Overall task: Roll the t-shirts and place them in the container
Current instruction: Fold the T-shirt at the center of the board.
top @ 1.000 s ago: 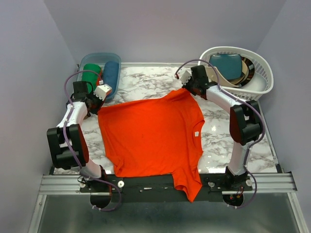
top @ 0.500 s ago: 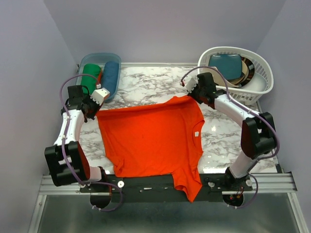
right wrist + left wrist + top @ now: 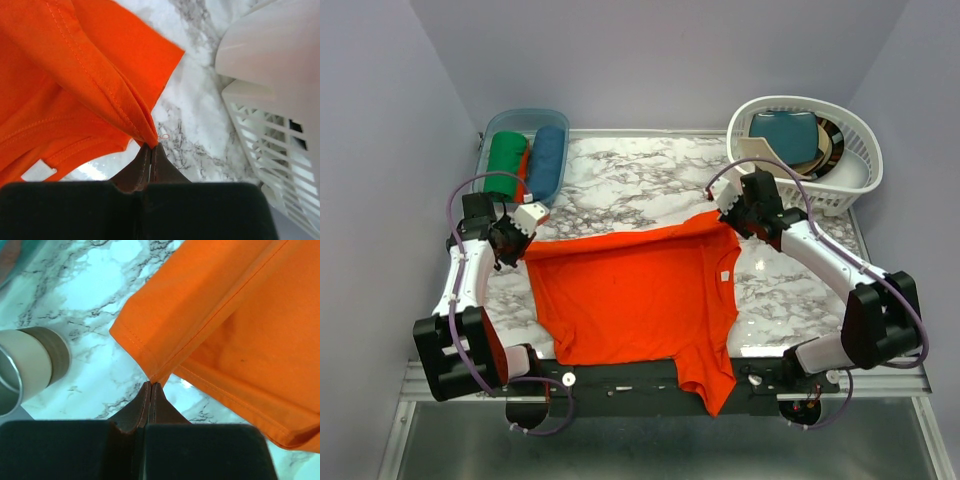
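Marble table [image 3: 620, 170] | left end effector [image 3: 151, 385], right end effector [image 3: 151, 146] clamp orange t-shirt [image 3: 630, 290] corners

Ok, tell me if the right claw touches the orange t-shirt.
Touching: right wrist view shows the right claw pinching the edge of the orange t-shirt.

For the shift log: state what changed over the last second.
The left gripper and right gripper, shut on the orange-red t-shirt's far corners, drew that edge toward the robot, folding it over. Nothing was released. The shirt's near part, the rolled shirts in the teal bin and the white basket stayed put.
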Robot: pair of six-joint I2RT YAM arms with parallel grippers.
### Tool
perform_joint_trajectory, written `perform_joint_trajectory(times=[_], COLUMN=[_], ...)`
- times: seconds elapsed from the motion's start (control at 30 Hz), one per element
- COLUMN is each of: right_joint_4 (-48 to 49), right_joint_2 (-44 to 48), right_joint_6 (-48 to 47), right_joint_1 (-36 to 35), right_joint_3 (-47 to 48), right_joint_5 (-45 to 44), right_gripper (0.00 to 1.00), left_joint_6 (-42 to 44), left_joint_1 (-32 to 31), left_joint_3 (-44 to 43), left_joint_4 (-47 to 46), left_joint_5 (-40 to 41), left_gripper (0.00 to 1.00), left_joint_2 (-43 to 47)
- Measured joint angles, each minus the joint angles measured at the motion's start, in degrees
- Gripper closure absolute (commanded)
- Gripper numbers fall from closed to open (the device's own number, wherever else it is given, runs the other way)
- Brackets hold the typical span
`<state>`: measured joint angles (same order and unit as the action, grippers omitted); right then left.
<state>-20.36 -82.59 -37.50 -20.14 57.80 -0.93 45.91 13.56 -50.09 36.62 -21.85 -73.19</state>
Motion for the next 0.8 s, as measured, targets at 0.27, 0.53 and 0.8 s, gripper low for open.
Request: perform_joint_trajectory(times=[0.27,0.53,0.8], right_joint_4=[-2.58,-4.24,-6.4], right_joint_2=[2.14,6.51,7.21], right_joint_6=[0.13,0.59,0.66], right_joint_1=[0.0,0.0,0.0], right_joint_3=[-4.26,-6.73,-8.96], right_joint_5=[0.04,0.59,2.01], right_gripper=[0.99,0.99,0.99], left_joint_6=[2.32,3.61,3.58], left_joint_1=[-0.02,-0.02,0.0], left_joint_3=[3.02,6.58,8.48], left_joint_4=[4.85,7.76,8.5], left_joint_5=[-0.35,-0.33,-0.33], left_gripper=[1.0,1.0,1.0], left_joint_2=[2.34,4.52,5.25])
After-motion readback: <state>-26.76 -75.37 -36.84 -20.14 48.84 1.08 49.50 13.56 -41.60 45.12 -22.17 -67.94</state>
